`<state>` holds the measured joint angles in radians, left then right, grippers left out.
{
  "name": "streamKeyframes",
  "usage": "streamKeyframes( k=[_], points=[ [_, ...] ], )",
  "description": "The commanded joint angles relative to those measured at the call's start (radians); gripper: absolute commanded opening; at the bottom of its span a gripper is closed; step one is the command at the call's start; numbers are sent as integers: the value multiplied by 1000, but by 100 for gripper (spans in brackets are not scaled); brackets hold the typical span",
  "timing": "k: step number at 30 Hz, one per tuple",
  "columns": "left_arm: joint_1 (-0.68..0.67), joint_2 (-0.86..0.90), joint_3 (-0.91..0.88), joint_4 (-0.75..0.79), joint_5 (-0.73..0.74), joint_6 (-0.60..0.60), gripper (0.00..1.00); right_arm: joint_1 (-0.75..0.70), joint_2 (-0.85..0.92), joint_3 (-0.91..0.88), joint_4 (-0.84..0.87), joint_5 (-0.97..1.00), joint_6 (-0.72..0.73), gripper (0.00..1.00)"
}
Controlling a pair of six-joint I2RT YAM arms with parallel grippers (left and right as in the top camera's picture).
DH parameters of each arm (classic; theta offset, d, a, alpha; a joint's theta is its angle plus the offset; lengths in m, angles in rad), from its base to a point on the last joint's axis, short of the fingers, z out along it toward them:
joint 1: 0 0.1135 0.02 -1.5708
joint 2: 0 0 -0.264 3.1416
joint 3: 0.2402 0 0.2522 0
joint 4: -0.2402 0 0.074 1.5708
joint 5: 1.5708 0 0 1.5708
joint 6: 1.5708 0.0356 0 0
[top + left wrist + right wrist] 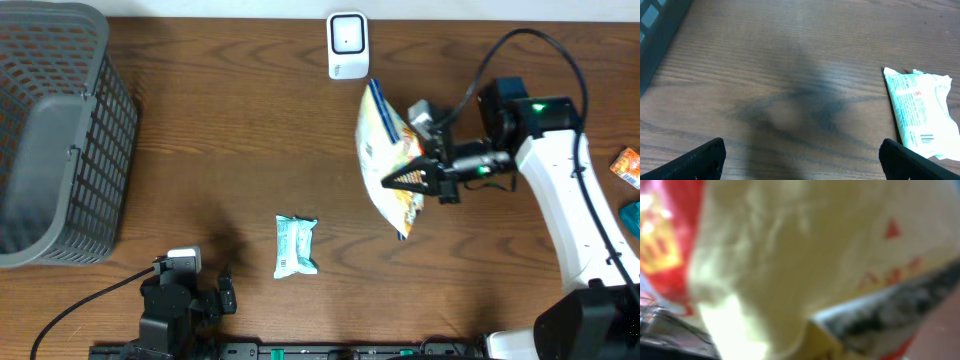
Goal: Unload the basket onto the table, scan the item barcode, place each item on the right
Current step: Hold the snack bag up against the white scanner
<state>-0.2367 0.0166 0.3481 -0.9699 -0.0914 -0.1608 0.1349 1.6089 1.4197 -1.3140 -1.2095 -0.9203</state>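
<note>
Right gripper (397,180) is clamped on the yellow snack bag (381,140), lifting it near the white scanner (347,45) (presumably to show the barcode); left gripper (802,157) gapes wide, empty.

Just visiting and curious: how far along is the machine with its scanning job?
Done: the right tool has pinched the yellow snack bag. In hand: it holds the bag close to the white scanner. Left, it seems: getting the bag read by the scanner. The small white packet lies untouched near the open left tool.
</note>
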Motion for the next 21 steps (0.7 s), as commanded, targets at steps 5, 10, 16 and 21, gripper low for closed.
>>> streamKeyframes(
  k=[5, 10, 16, 21],
  points=[
    [-2, -6, -2, -9, 2, -2, 98, 182, -19, 2, 417, 901, 1134, 1],
    [-2, -6, -2, -9, 2, -2, 98, 251, -11, 2, 497, 1028, 1183, 1],
    [-2, -6, -2, -9, 2, -2, 98, 228, 68, 8, 575, 1070, 1173, 1],
    [-2, -6, -2, -9, 2, -2, 98, 228, 216, 105, 572, 1070, 1131, 1]
  ],
)
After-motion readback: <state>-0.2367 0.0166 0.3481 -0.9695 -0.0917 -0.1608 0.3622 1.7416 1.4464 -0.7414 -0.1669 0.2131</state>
